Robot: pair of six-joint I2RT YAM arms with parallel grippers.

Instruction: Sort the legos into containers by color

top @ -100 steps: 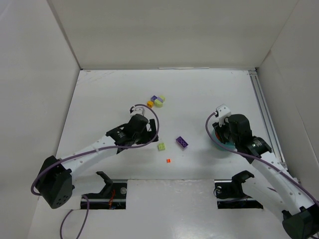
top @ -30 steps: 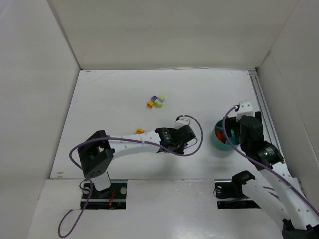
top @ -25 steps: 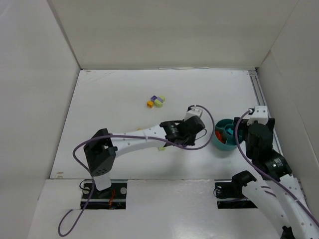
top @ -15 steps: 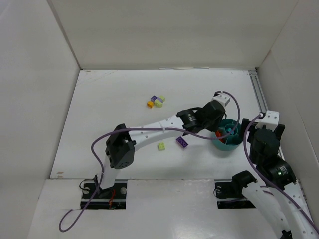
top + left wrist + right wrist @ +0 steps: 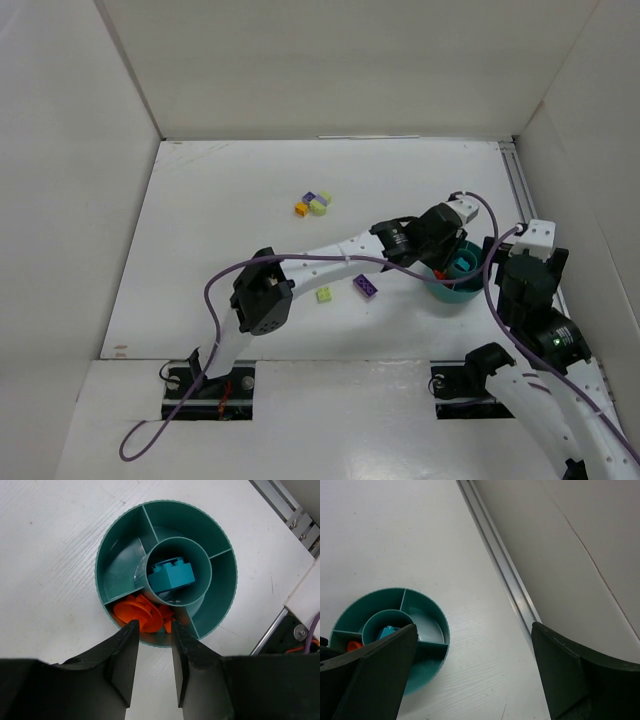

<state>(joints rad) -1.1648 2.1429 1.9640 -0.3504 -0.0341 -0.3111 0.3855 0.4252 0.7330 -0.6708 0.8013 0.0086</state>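
The round teal bowl (image 5: 463,287) stands at the right of the table. In the left wrist view its (image 5: 223,592) centre cup holds a teal brick (image 5: 171,576), and the near compartment holds orange pieces (image 5: 141,618). My left gripper (image 5: 441,260) hangs over the bowl's near-left rim; its jaws (image 5: 154,628) stand a little apart with nothing between them. A purple brick (image 5: 366,286) and a pale green brick (image 5: 324,294) lie on the table to the bowl's left. My right gripper (image 5: 518,266) is just right of the bowl (image 5: 427,625), open wide (image 5: 475,666) and empty.
A cluster of orange, purple and pale green bricks (image 5: 314,203) lies at mid-table, farther back. A metal rail (image 5: 502,562) runs along the table's right edge, next to the right wall (image 5: 590,150). The left arm stretches across the table's middle.
The left arm has swung right from the middle of the table to the bowl, and its jaws have closed to a narrow gap. The right arm has drawn back to the right.
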